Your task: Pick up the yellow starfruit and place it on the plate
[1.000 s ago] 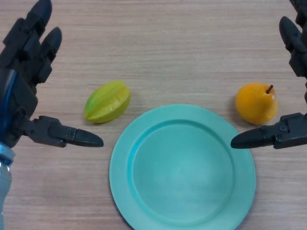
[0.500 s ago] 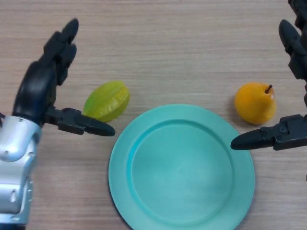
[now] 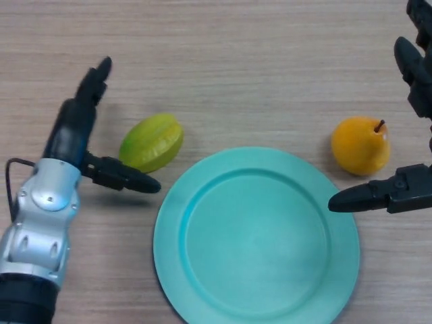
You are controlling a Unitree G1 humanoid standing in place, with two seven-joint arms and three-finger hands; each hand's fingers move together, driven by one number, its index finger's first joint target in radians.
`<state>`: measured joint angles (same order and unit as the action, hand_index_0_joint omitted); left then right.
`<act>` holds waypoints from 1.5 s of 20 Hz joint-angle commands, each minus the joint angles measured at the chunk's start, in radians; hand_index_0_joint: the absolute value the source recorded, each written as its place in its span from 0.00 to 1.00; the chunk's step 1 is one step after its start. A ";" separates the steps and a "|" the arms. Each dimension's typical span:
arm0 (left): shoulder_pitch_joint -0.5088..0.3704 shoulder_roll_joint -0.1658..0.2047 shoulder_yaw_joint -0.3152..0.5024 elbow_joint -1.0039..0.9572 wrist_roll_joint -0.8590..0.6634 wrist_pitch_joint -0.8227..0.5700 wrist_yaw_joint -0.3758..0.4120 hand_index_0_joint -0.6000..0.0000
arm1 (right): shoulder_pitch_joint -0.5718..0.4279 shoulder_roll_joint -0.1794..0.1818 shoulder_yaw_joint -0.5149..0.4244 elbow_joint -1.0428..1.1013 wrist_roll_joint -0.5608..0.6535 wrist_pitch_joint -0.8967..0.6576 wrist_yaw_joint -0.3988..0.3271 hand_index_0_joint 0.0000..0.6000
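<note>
Desk (image 3: 236,61): I see a light wood-grain surface filling the whole frame.

Round teal plate (image 3: 202,283): lower centre of the frame, lying flat on the desk, with nothing on it.

Yellow-green ridged starfruit (image 3: 151,142): left of centre, lying on the desk just off the plate's upper left rim and not touching it.

Orange-yellow pear with a dark stem (image 3: 360,144): right of centre, resting on the desk just beyond the plate's upper right rim, stem pointing up and to the right.

Left hand (image 3: 75,128): black, on a silver forearm that rises from the lower left corner. I see its fingers (image 3: 94,79) straight and reaching toward the top of the frame, to the left of the starfruit, while the thumb juts toward the right just below the fruit. The fingers and thumb are spread wide apart, with the starfruit lying in the gap between them. I cannot tell whether the thumb touches the fruit.

Right hand (image 3: 412,189): black, at the right edge of the frame. Its fingers show in the upper right corner and the thumb points left, its tip over the plate's right rim, below the pear. The fingers are apart and hold nothing.
</note>
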<state>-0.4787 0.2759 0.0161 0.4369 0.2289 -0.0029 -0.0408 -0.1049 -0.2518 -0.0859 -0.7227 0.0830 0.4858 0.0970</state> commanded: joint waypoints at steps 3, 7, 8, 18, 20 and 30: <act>-0.109 0.012 0.017 0.039 0.003 -0.171 0.029 1.00 | -0.024 -0.034 -0.064 -0.049 0.016 -0.158 -0.004 0.00; -0.115 0.009 -0.004 0.085 0.019 -0.265 0.014 0.92 | -0.021 -0.032 -0.074 -0.051 0.029 -0.156 0.001 0.00; -0.115 0.009 -0.005 0.087 0.024 -0.273 0.016 0.75 | -0.022 -0.032 -0.073 -0.050 0.028 -0.156 0.001 0.00; -0.084 0.052 0.005 0.144 0.262 -0.374 0.146 1.00 | -0.030 -0.027 -0.045 -0.063 0.000 -0.133 -0.009 0.00; -0.076 0.059 0.024 0.108 0.240 -0.346 0.154 1.00 | -0.031 -0.023 -0.038 -0.071 0.000 -0.122 -0.011 0.00; 0.029 0.073 0.066 -0.145 0.077 -0.292 0.105 0.00 | -0.030 -0.011 -0.008 -0.113 -0.032 -0.090 -0.012 0.00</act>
<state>-0.4107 0.3076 0.0153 0.3549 0.3270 -0.2040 0.0348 -0.1136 -0.2504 -0.0565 -0.7689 0.0738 0.4874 0.1011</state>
